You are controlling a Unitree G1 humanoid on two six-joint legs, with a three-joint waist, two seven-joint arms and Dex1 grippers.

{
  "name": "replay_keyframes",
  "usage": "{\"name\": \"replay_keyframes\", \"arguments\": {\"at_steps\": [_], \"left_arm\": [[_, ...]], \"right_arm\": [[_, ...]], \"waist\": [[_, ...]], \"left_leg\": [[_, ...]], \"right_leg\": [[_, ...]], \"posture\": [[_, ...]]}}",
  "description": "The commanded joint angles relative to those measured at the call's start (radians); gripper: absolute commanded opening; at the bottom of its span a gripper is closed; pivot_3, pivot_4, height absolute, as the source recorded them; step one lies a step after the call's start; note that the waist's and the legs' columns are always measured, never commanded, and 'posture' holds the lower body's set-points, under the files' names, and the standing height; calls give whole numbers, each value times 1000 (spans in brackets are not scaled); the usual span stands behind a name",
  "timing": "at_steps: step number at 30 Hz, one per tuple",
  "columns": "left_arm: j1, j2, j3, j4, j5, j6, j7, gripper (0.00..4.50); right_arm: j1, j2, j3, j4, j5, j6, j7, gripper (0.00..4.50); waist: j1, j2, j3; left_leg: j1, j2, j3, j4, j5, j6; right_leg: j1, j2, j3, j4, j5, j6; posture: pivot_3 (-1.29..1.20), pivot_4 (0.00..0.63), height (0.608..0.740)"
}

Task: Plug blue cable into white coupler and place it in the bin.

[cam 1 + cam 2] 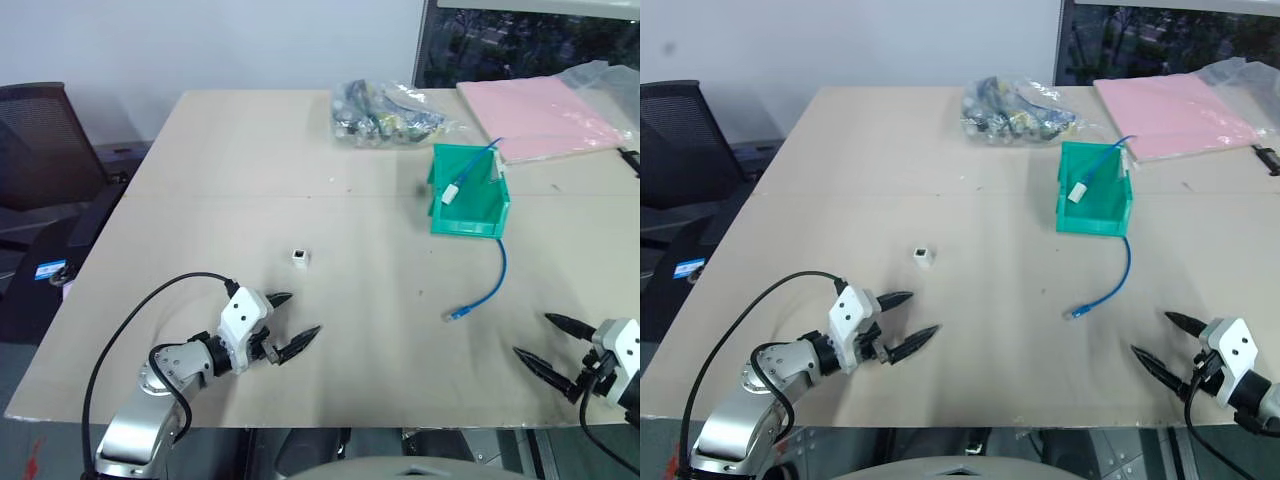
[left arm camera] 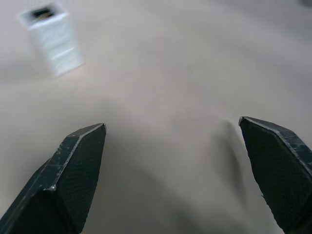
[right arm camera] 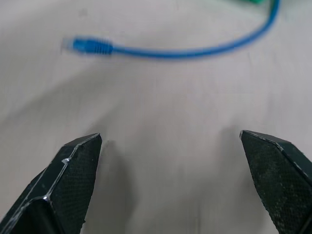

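The left tool [image 1: 290,323] is held low at the near left, its two black fingers spread wide with nothing between them. The right tool [image 1: 548,341] is held low at the near right, likewise spread wide and empty, angled inward.

Pale wooden table in an office corner
The beige table [image 1: 250,170] meets a plain white wall [image 1: 200,40]; a dark window [image 1: 530,40] sits at the far right, and a black mesh office chair [image 1: 45,140] stands at the table's left
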Motion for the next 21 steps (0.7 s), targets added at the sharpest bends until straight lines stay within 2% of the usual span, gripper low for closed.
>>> {"name": "replay_keyframes", "arguments": {"at_steps": [1,10,17,21], "left_arm": [[1,3,-1,-5,1,-12,-6,4500],[-61,57,-9,-4,17,-49,-75,4500],[-266,181,-38,-61,-139,32,-316,4500],[-351,237,-113,-42,-116,6,-445,4500]], "right_arm": [[-14,-20,-25,-5,12,-22,11,4480],[-70,-74,17,-28,9,-29,78,4480],[-244,-145,133,33,-25,-56,173,4480],[-375,-140,258,89,-75,-77,214,4480]], "waist": [[-15,0,0],[-16,0,0],[-17,0,0],[-23,0,0]], "left_leg": [[0,0,-1,1,0,0],[-3,0,-11,1,4,-6],[-4,0,-16,1,6,-10],[-4,0,-17,1,7,-11]], "right_leg": [[0,0,-1,0,1,0],[0,0,-11,1,3,-2],[0,0,-16,1,5,-5],[1,1,-17,1,5,-5]], "posture": [[0,150,740],[0,150,740],[0,150,740],[0,150,740]]}}
